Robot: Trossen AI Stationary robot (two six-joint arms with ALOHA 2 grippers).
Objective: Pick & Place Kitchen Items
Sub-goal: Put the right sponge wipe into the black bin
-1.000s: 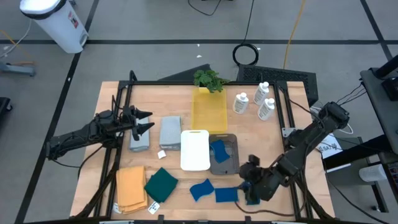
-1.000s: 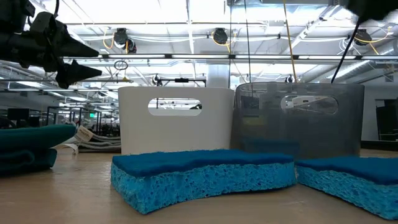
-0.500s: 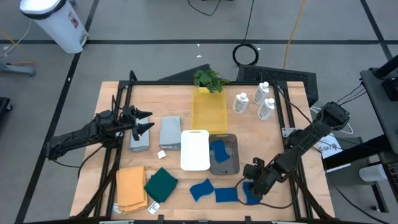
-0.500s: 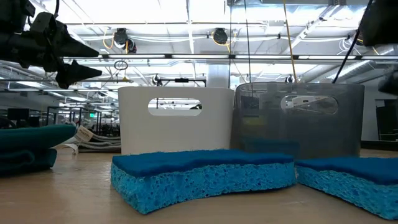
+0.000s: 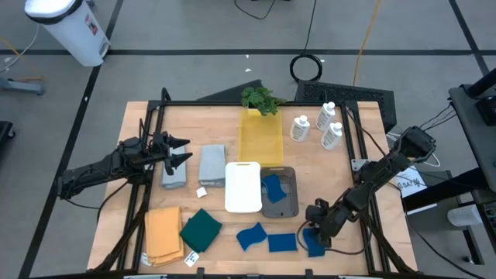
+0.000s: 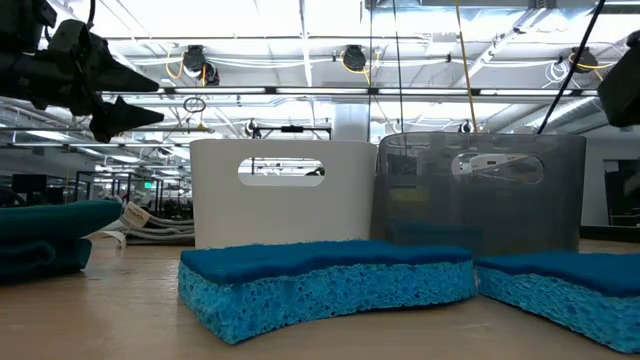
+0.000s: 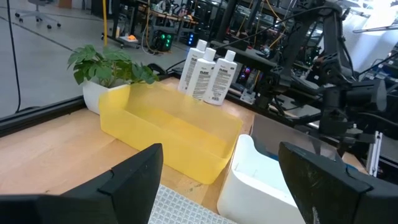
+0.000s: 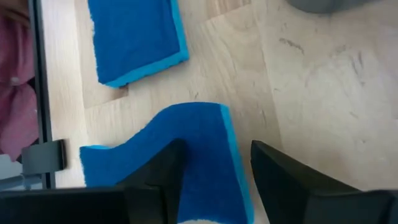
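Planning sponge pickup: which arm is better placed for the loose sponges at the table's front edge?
Right. Its end effector is down at the table, closing on a blue sponge; the left end effector waits open by the grey cloth.

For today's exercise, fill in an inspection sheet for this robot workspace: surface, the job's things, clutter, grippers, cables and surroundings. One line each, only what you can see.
Surface: wooden table, framed by black rails.
Job's things: four blue sponges, one in the grey bin, three near the front edge; grey cloth, orange-tan cloth, dark green cloth; three white bottles.
Clutter: leafy plant, yellow bin, white bin.
Grippers: left gripper open, above the table's left side; right gripper closing on a blue sponge.
Cables: yellow cable and coiled black cable on the floor.
Surroundings: white bin on grey floor.
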